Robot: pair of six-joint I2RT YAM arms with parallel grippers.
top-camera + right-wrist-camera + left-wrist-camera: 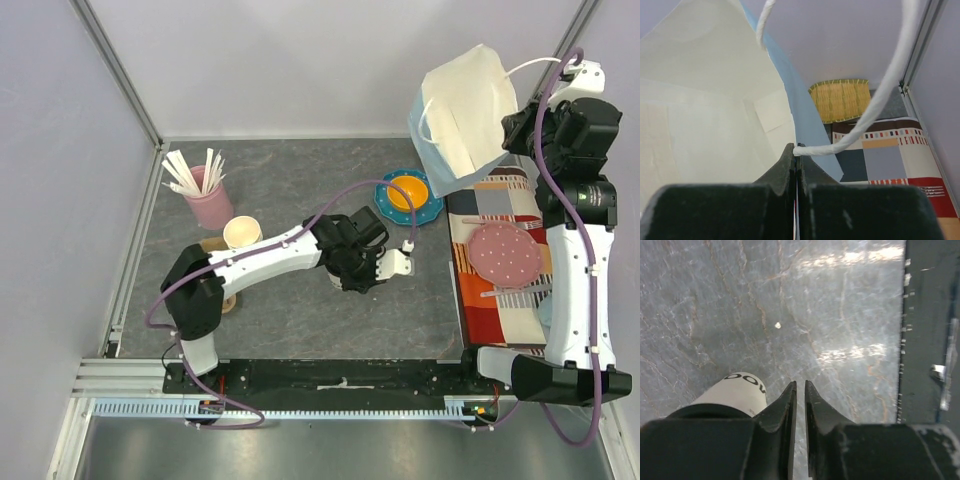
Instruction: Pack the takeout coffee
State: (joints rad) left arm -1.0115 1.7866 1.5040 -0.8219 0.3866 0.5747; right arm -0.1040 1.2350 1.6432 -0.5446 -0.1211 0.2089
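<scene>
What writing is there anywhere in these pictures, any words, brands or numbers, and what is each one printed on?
"oow": black letters, as they read in the left wrist view, on the white paper cup; the rest of the word is hidden.
Fine lines on the red panel of the patterned mat: a fork's tines, not print.
Nothing printed shows on the paper bag.

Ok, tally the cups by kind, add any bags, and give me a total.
Lidded takeout coffee: 1
Lidless paper cup: 1 showing from above
Pink cup of sticks: 1
Paper bag: 1
Total: 4
</scene>
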